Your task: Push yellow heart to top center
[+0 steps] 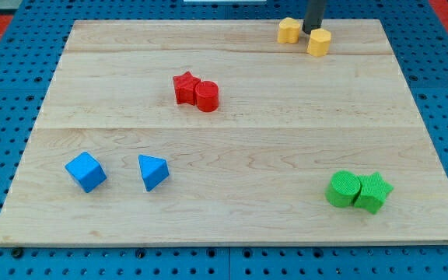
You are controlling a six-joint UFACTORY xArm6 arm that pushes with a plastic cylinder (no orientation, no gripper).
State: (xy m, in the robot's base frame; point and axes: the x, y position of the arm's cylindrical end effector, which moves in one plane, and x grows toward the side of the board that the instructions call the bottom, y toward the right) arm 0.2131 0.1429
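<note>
The yellow heart (289, 30) lies near the top edge of the wooden board (232, 218), right of the centre. A yellow pentagon-like block (319, 42) sits just to its right and slightly lower. My rod comes down from the view's top, and my tip (310, 33) is in the narrow gap between the two yellow blocks. It is close to the heart's right side and the other block's upper left. I cannot tell if it touches either one.
A red star (183, 87) and a red cylinder (207, 96) touch each other left of centre. A blue cube (85, 172) and a blue triangular block (152, 172) lie at the lower left. A green cylinder (342, 190) and a green star (372, 191) touch at the lower right.
</note>
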